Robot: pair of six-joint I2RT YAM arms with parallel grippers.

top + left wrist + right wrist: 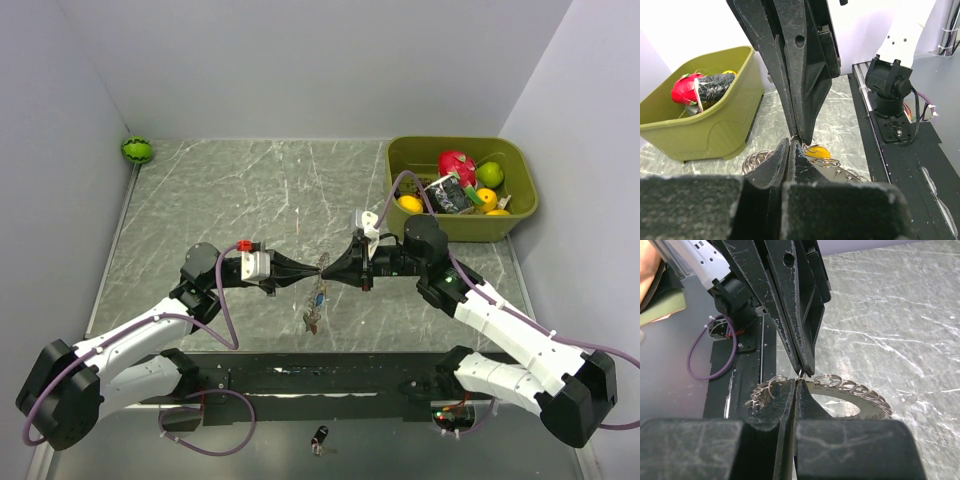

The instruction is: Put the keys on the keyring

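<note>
A grey marble-patterned table (200,200) fills the scene, and the left arm (130,350) and the right arm (510,340) reach in from the near edge to meet tip to tip over its middle. At the far right stands an olive-green bin (525,190) of toy fruit (457,165), its contents jumbled and partly wrapped in something dark that is hard to make out. The left gripper (312,268) is closed, and so is the right gripper (333,268). Each pinches the edge of the keyring (865,396) at almost the same spot, and the pinch itself is tiny and mostly covered by the black fingers. A small watermelon ball (137,150) sits in the far left corner. The ring hangs between the two tips above the table. From above it is seen edge-on as a thin glint, and the wrist views show only parts of its wavy rim to either side of the fingers. The keys (314,318) dangle below it in a small cluster, too small to count, with a hint of blue. A black fob (319,437) lies beyond the near edge.
</note>
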